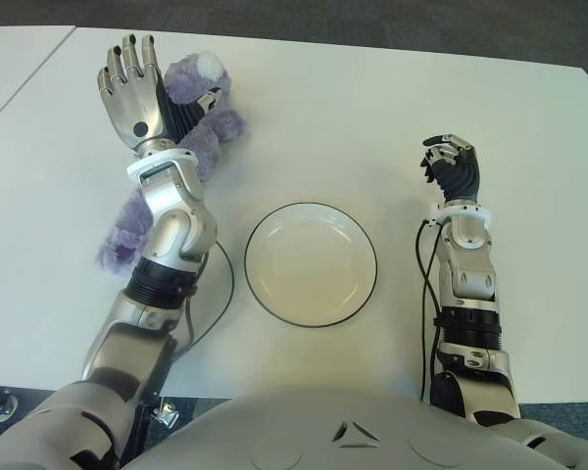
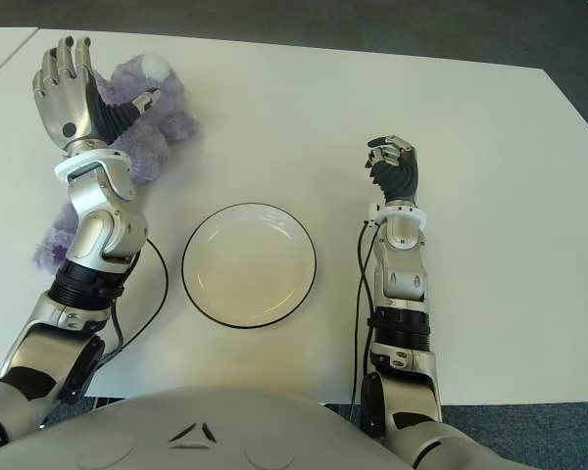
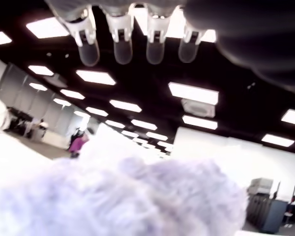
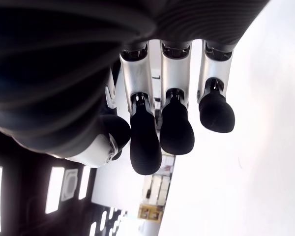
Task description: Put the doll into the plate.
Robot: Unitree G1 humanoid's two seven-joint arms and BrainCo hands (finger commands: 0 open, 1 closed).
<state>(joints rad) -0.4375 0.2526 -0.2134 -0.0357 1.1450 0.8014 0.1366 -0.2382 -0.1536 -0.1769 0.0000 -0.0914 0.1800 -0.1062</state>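
Observation:
A fluffy purple doll [image 1: 214,119] with a white tuft lies on the white table [image 1: 372,117] at the far left; its lower part [image 1: 121,242] shows behind my left forearm. My left hand [image 1: 127,73] is held nearly level, tilted slightly up, just left of the doll's head, fingers straight and spread, palm toward the plush, holding nothing. In the left wrist view the straight fingertips [image 3: 123,49] hover above the doll's fur [image 3: 137,196]. The white plate [image 1: 309,269] with a dark rim sits empty at the centre front. My right hand [image 1: 451,162] shows right of the plate, fingers [image 4: 177,132] curled, nothing in it.
A black cable [image 1: 222,294] loops on the table between my left arm and the plate. Another cable [image 1: 426,284] runs along my right forearm. A seam [image 1: 24,83] crosses the table's far left corner. Dark floor [image 1: 372,24] lies beyond the far edge.

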